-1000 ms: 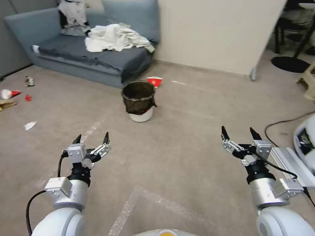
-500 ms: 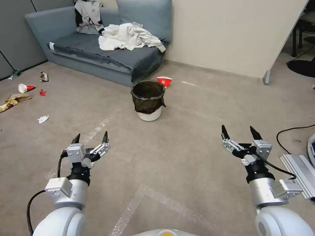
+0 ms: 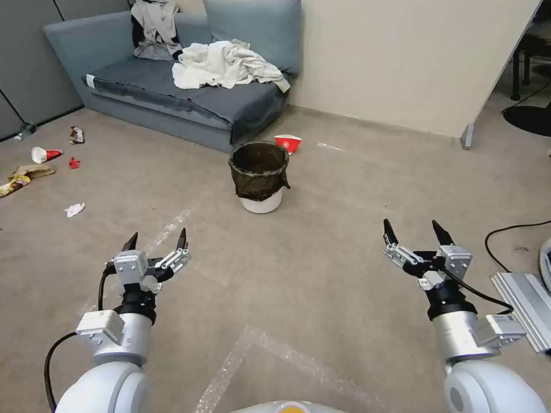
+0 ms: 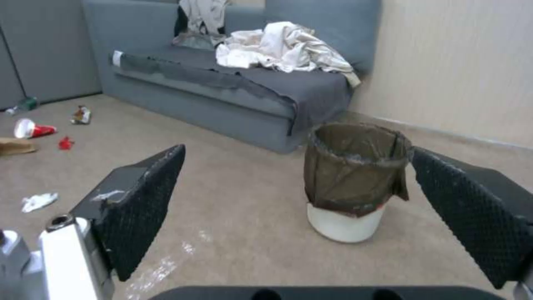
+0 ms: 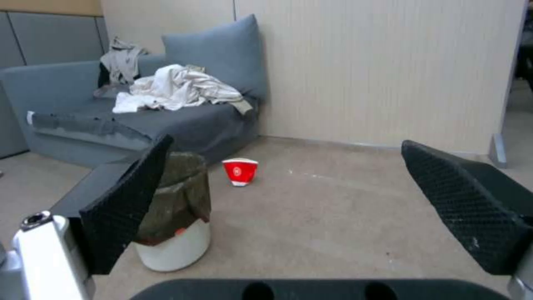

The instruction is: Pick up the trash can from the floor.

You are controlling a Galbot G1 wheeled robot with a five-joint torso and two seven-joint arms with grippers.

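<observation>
The trash can [image 3: 259, 178], a small white bucket lined with a dark crinkly bag, stands upright on the beige floor [image 3: 321, 252] just in front of the sofa. It shows again ahead of each wrist camera [image 4: 352, 183] [image 5: 176, 212]. My left gripper [image 3: 157, 241] hovers open over the floor, well short of the can and to its left. My right gripper [image 3: 414, 229] is open too, short of the can and to its right. Neither holds anything.
A grey sofa [image 3: 172, 97] with crumpled white cloth [image 3: 227, 63] stands behind the can. A red-and-white paper bowl [image 3: 287, 143] lies just past it. Litter [image 3: 43, 160] is scattered at the left. A cable [image 3: 511, 235] and metal rail [image 3: 525, 310] lie at the right, near a partition wall [image 3: 413, 63].
The camera swung from one second ago, shifting the can and sofa rightward in the picture. Since half a second ago the scene holds still; both grippers stay open.
</observation>
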